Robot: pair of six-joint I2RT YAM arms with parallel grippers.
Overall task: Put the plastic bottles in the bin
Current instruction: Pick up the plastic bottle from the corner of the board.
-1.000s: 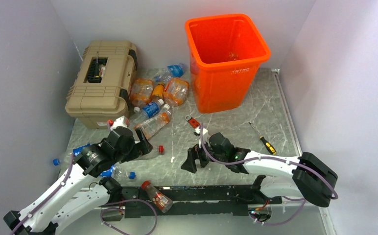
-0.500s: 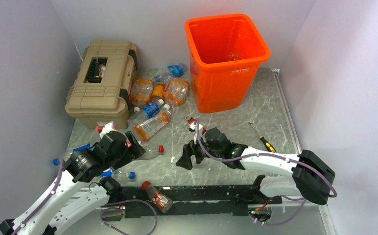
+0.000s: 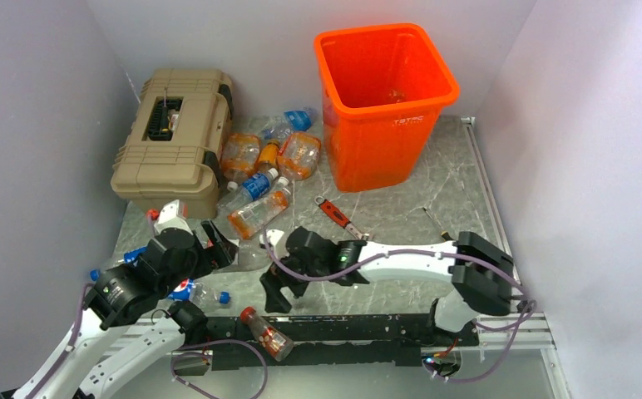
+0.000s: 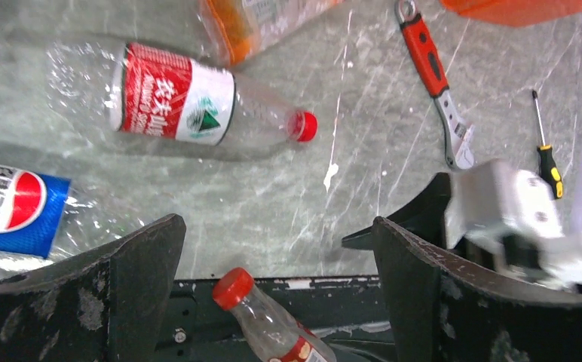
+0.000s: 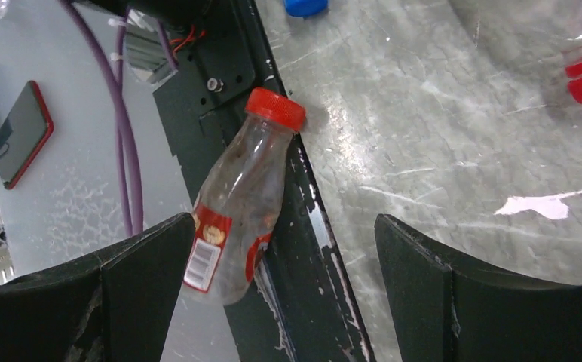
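Right gripper (image 3: 280, 293) swings left, jaws wide, over small clear red-capped plastic bottle (image 5: 239, 188); left gripper (image 4: 279, 234) pulls back, also spread

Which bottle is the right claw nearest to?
The small red-capped bottle lying across the black rail, just below the right gripper; no other bottle lies on that rail.
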